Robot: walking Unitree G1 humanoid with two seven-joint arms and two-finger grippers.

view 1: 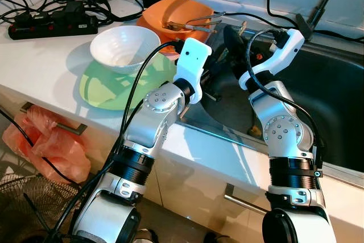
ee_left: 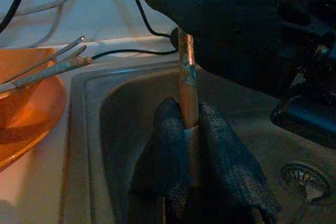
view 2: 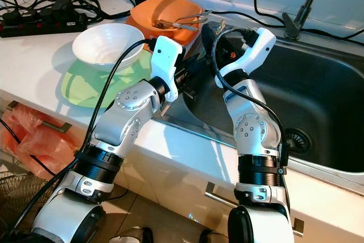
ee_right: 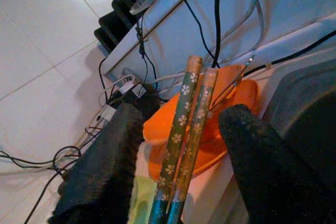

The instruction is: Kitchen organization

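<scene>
A pair of flower-patterned chopsticks [ee_right: 178, 150] stands upright over the left side of the sink [view 1: 335, 95]. My left gripper [ee_left: 185, 114] is shut on their lower part, the stick [ee_left: 186, 72] rising from between its fingers. My right gripper [ee_right: 184, 114] hovers at the upper ends, open, with one finger on each side and not touching. On the counter behind lies an orange bowl [view 1: 170, 15] holding metal utensils [view 1: 193, 24]. A white bowl [view 1: 125, 46] sits on a green plate [view 1: 105, 86].
A black power strip [view 1: 51, 25] and tangled cables lie at the counter's back left. The faucet [view 1: 321, 1] rises behind the sink. A red plastic bag [view 1: 45, 140] hangs from a drawer handle below the counter.
</scene>
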